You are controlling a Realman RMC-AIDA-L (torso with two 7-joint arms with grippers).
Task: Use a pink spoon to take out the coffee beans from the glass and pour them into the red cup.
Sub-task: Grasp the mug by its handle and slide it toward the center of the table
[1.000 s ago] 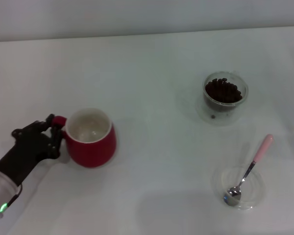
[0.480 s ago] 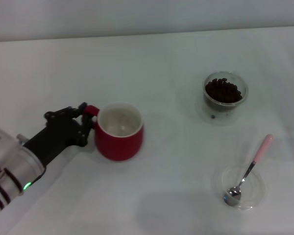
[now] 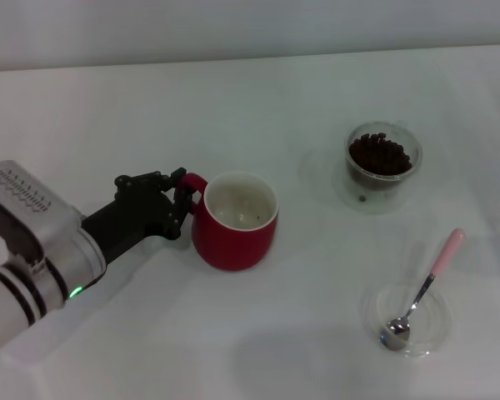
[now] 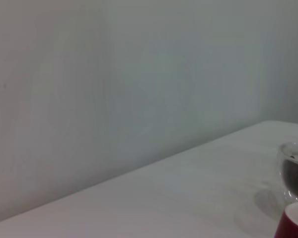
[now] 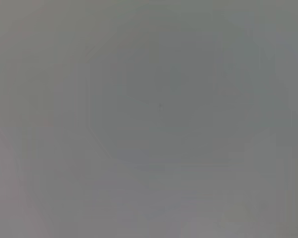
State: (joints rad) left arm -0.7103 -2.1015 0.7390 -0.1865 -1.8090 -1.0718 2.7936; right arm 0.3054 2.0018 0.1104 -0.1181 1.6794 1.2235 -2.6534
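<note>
The red cup point(image 3: 233, 222) stands upright left of the table's middle, its white inside showing. My left gripper point(image 3: 180, 202) is shut on its loop handle from the left. The glass point(image 3: 382, 160), filled with dark coffee beans point(image 3: 381, 153), stands at the back right. Nearer the front right, the pink spoon point(image 3: 422, 289) lies with its metal bowl in a shallow clear dish point(image 3: 407, 318) and its pink handle pointing away. In the left wrist view the red cup's rim point(image 4: 294, 224) and the glass point(image 4: 295, 170) show at the edge. My right gripper is out of view.
The white tabletop point(image 3: 300, 333) meets a pale wall at the back. Open table lies between the red cup and the glass, and in front of the cup. The right wrist view shows only a flat grey field.
My left gripper has dragged the red cup by its handle rightward, from the left side toward the table's middle. The glass, spoon and dish have not moved.
</note>
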